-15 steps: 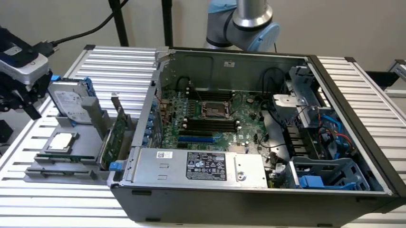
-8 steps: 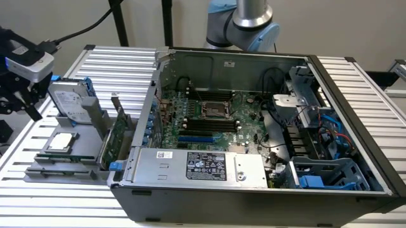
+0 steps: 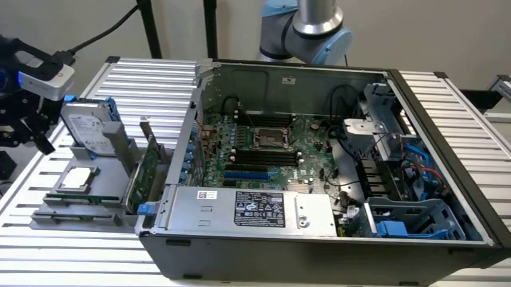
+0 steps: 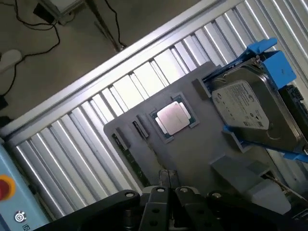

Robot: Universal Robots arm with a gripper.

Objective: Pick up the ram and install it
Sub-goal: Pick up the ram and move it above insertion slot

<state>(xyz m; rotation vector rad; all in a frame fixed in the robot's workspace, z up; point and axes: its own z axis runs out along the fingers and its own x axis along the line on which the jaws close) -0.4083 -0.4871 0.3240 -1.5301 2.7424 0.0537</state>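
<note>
The gripper (image 4: 167, 179) is poised over the grey parts tray (image 4: 192, 159).
The wrist is angled down at the tray; the gripper is pressed together, empty, near the ram (image 4: 130, 160) at the tray's edge.

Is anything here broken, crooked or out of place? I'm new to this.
Nothing looks damaged or spilled. The dark open computer case lies on its side with empty black memory slots. The slim green ram stick sits in the grey parts holder near a square silver processor chip.
</note>
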